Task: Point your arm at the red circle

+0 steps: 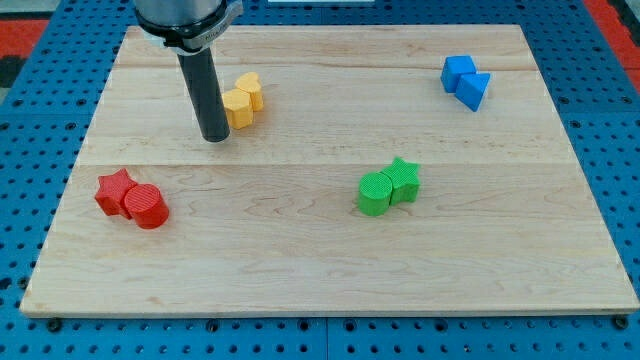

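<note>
Dark upright rod; my tip (pixel 215 137) beside yellow blocks (pixel 242 99).

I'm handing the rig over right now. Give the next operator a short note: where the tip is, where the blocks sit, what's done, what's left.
My tip: on the board, upper left, just left of the yellow pair; whether it touches them is unclear.
Red circle: lower left, touching the red star, which sits on its left.
Others: green circle and green star near centre; two blue blocks upper right.
Done: nothing shows as done; tip is not at the red circle.
Left: probably bring the tip down and to the view's left toward the red circle.
</note>
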Robot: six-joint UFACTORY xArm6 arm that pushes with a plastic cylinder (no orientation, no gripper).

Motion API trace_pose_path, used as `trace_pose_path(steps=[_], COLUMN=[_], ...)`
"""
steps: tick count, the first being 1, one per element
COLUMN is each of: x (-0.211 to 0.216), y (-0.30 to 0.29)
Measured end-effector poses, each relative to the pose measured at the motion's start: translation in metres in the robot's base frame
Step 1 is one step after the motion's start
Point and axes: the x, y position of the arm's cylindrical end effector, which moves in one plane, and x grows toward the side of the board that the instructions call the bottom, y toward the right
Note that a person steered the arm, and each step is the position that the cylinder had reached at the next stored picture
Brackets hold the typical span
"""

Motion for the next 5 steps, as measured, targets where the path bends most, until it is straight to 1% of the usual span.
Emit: trace_pose_path(steps=[1,2,3,4,5], x=[0.000,0.000,0.000,0.000,0.012], y=[0.005,0.031,0.087,0.118,0.113])
